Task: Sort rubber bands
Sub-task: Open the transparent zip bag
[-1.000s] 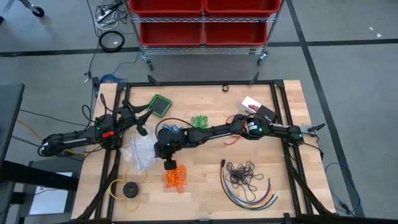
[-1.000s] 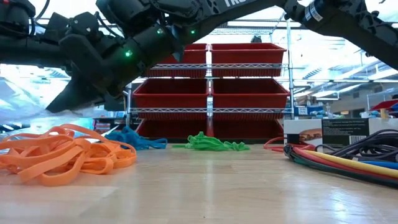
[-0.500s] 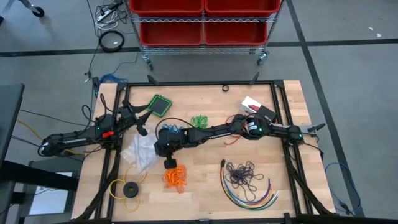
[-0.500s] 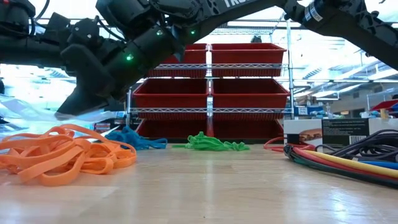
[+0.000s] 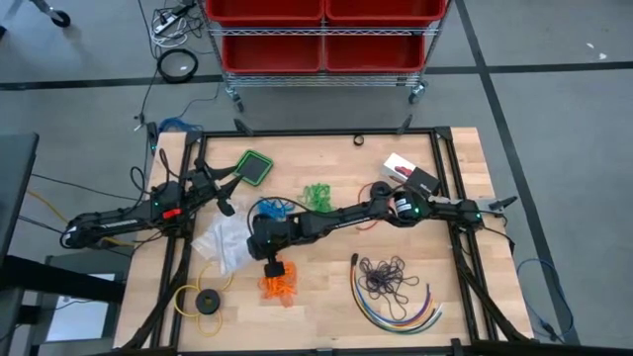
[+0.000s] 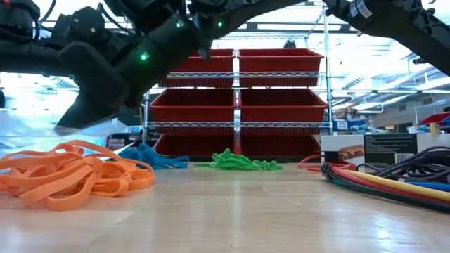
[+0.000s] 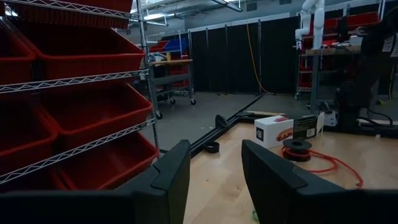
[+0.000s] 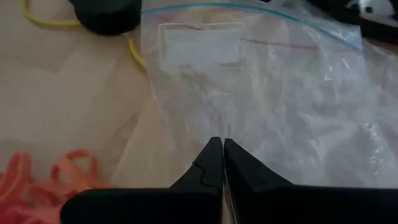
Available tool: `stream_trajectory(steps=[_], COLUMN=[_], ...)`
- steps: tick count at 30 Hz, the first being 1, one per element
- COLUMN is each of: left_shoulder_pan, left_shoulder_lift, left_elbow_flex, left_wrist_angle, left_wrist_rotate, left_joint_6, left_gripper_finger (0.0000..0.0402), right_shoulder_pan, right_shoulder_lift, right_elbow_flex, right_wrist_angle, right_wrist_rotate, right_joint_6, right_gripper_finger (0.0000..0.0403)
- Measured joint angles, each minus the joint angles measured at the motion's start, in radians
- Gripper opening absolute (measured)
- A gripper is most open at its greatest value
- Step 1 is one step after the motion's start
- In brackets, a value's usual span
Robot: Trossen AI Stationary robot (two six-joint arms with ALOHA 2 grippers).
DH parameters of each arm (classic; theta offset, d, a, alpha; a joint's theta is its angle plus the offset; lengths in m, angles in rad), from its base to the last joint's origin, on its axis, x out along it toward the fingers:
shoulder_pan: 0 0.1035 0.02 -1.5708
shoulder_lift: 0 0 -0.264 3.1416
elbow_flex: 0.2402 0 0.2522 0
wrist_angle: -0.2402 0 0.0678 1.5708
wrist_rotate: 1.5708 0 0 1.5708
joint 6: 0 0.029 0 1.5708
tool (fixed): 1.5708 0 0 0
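1. Table (image 5: 326,282): a wooden top bearing all the work. The bands lie in separate single-colour heaps, so the sort appears well advanced.
2. Right arm: it reaches from three o'clock across to the table's centre-left. The right gripper (image 5: 274,268) hangs over the clear plastic bag, beside the orange heap, its fingers shut on the bag's plastic. I judge it has just taken hold of the bag; what for cannot be told.
3. Left arm: parked at nine o'clock, clear of the work. The left gripper (image 5: 226,204) stands part open and empty, pointing toward two o'clock, apparently waiting.
4. Clear plastic bag (image 5: 220,244): lies at about eight o'clock of centre, pinched by the right gripper, presumably the container the bands came from or go into.
5. Multicoloured cables (image 5: 401,312): curved along five o'clock, not part of the sort.
6. Dark purple rubber bands (image 5: 381,276): loose tangle at four o'clock, just above the cables.
7. Orange rubber bands (image 5: 279,285): bunch at six o'clock, beside the right gripper.
8. Green rubber bands (image 5: 316,193): small bunch at twelve o'clock.
9. Blue rubber bands (image 5: 269,209): small bunch at eleven o'clock, beside the right arm's wrist.
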Motion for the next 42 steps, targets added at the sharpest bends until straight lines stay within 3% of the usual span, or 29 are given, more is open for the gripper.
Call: stream_trajectory(steps=[12,23,33,42], left_shoulder_pan=[0.0,0.0,0.0,0.0], left_shoulder_lift=[0.0,-0.001,0.0,0.0], left_elbow_flex=[0.0,0.0,0.0,0.0], left_wrist_angle=[0.023,0.154,0.164,0.153], left_wrist_rotate=[0.0,0.0,0.0,0.0], left_joint_6=[0.0,-0.036,-0.068,-0.071], left_gripper_finger=[0.0152,0.0152,0.0152,0.0152], right_shoulder_pan=[0.052,0.101,0.173,0.263], right_shoulder_lift=[-0.17,-0.318,-0.492,-0.67], right_elbow_flex=[0.0,0.0,0.0,0.001], right_wrist_angle=[-0.154,-0.431,-0.567,-0.855], right_wrist_rotate=[0.153,0.342,0.481,0.67], right_joint_6=[-0.034,0.015,0.087,0.217], right_gripper_finger=[0.0,0.0,0.0,0.0])
